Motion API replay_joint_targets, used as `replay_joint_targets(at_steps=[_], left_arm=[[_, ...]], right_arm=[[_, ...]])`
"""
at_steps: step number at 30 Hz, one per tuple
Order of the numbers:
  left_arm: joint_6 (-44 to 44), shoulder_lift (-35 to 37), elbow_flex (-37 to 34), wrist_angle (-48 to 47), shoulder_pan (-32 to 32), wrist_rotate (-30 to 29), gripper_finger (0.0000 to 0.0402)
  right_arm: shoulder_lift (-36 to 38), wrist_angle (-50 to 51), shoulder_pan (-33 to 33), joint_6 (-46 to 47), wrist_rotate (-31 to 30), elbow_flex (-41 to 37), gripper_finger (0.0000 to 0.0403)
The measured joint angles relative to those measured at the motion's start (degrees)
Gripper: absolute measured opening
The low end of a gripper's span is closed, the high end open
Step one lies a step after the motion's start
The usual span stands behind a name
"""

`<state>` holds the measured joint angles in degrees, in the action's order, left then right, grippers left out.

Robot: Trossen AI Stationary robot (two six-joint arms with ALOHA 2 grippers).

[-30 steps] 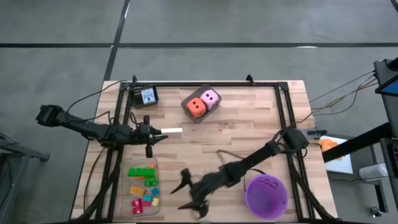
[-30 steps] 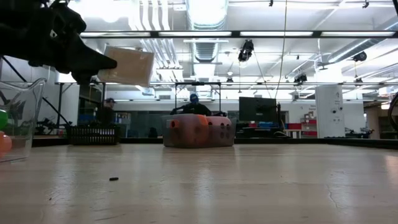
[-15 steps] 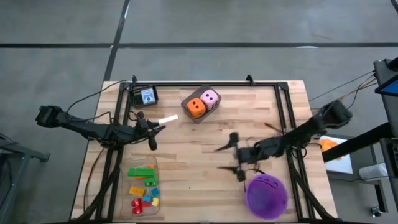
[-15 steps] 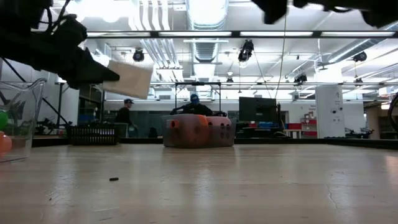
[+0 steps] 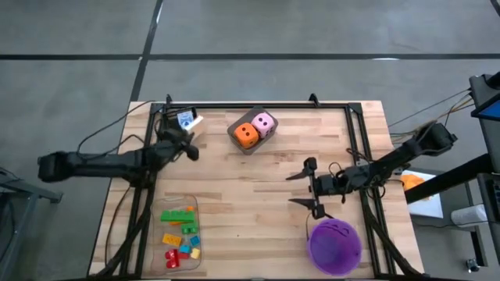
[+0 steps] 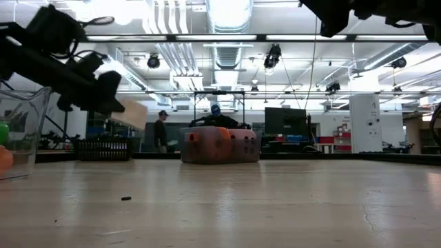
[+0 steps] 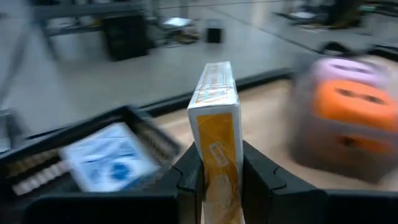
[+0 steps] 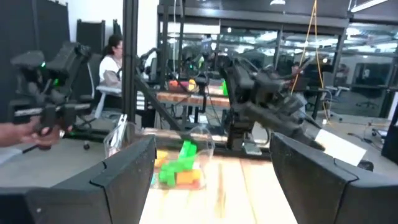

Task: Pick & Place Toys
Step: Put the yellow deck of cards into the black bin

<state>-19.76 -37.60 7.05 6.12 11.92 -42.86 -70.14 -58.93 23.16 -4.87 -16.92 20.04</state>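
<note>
Bricks [image 5: 179,231] in clear tray [image 5: 192,204] at desk's [image 5: 258,203] near left, right claw [image 5: 306,189] released above purple bucket [image 5: 334,245], left claw [image 5: 190,134] clenched on small yellow-white box [image 7: 216,143] by far-left corner, orange die [image 5: 246,136] and pink die [image 5: 265,123] in far-centre container.

No legible text or labels anywhere.

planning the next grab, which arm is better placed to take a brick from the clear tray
Right, probably. The right gripper is open and empty above the table, beside the purple bucket. The left gripper is shut on a flat card box, far from the tray.
</note>
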Motion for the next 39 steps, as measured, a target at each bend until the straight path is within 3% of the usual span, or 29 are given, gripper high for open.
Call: replay_joint_targets(at_steps=[6, 11, 22, 24, 32, 39], left_arm=[[0.01, -0.02, 0.03, -2.98, 14.96, 4.51, 0.0061], [0.27, -0.04, 0.09, -5.3, 25.04, 12.06, 0.0061], [1.92, -0.11, 0.11, -5.37, 30.18, 13.71, 0.0062], [1.92, -0.11, 0.11, -5.35, 30.18, 13.69, 0.0084], [1.93, -0.09, 0.11, -5.16, 30.18, 13.49, 0.0248], [3.97, 0.02, 0.83, -1.48, 30.17, 12.01, 0.0331]], right_arm=[[-2.88, 0.19, -0.02, 0.44, -0.01, 0.76, 0.0309], [-5.18, 0.22, -0.02, 0.47, -0.07, 2.31, 0.0308], [-6.95, 0.23, -0.02, 0.44, -0.15, 4.17, 0.0308], [-6.74, 0.27, -0.02, 0.42, -0.14, 4.17, 0.0308], [-6.96, 0.34, -0.02, 0.42, -0.15, 4.14, 0.0308], [-6.91, 0.3, -0.02, 0.11, -0.16, 4.12, 0.0308]])
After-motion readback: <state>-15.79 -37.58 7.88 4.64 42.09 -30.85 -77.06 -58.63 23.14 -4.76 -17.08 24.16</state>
